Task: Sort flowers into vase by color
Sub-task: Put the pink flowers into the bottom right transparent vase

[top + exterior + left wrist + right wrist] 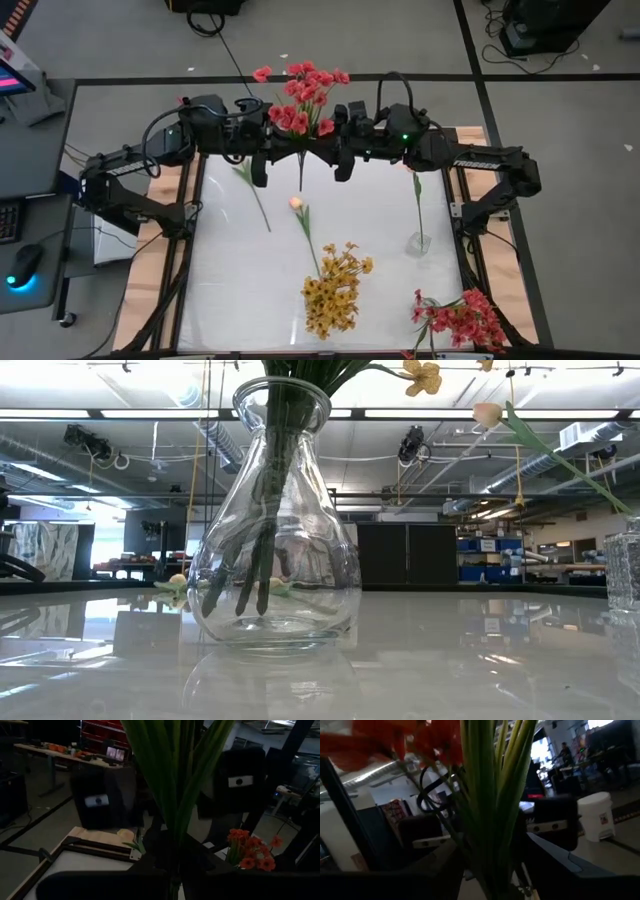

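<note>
High view | left gripper (260, 168) and right gripper (343, 165) flanking red flowers (303, 97), only the left clenched on stems | hand over cleanly, one release only, then toward vase (419, 243) ahead-right.

You see both pincers meeting at the surface's (230, 300) far edge, with red flowers (303, 98) between them.
</note>
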